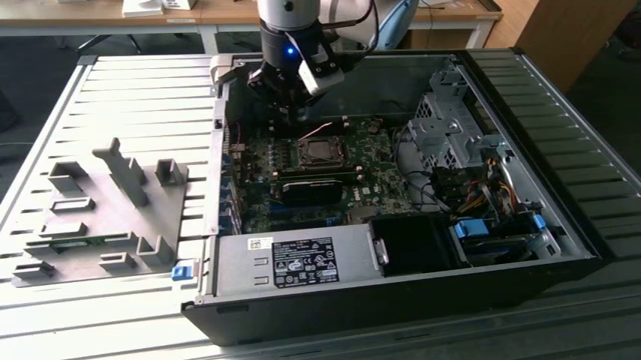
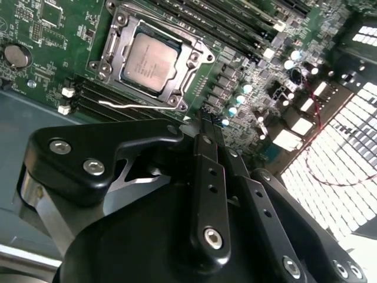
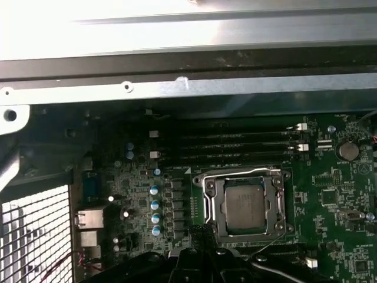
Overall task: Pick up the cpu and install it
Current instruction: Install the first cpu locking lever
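Silvery-grey, the cpu (image 2: 150, 61) (image 3: 244, 204) (image 1: 318, 152) lies flat in the socket (image 2: 112, 56) on the motherboard (image 1: 376, 187), metal face up; being square, we see no long axis, and its edges run parallel to the socket frame. We see the tool (image 2: 207, 121) (image 1: 297, 114) above the board just beside the socket, its black fingers (image 2: 206, 177) pressed together and holding nothing. Memory slots (image 3: 235, 144) run along both sides of the socket, a wire lever (image 2: 138, 105) lies between socket and tool, and the case (image 1: 501, 97) rests on the slatted bench (image 1: 110, 97) near grey blocks (image 1: 130, 180).
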Available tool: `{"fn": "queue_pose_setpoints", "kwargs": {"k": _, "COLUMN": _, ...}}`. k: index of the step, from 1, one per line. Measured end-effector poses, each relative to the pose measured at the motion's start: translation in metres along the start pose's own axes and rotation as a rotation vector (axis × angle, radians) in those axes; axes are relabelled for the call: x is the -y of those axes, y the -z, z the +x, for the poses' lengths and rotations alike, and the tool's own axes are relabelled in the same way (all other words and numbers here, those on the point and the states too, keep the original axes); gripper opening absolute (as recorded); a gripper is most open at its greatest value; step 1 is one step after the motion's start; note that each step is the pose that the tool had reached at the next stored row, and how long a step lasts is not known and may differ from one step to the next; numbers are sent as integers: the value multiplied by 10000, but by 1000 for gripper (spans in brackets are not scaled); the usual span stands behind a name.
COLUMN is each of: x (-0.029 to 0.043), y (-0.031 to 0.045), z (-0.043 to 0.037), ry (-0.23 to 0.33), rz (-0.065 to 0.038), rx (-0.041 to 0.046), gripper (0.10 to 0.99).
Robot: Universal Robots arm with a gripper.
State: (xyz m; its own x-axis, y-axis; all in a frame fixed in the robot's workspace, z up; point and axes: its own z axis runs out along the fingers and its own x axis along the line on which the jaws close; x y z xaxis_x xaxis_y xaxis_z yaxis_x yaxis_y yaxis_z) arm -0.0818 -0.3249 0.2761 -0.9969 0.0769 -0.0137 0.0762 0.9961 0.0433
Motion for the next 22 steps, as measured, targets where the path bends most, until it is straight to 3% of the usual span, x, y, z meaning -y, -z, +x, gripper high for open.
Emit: {"fn": "queue_pose_setpoints", "kwargs": {"k": 22, "x": -78, "y": -193, "z": -182, "ry": -1, "rz": 2, "rx": -22, "gripper": 106}}
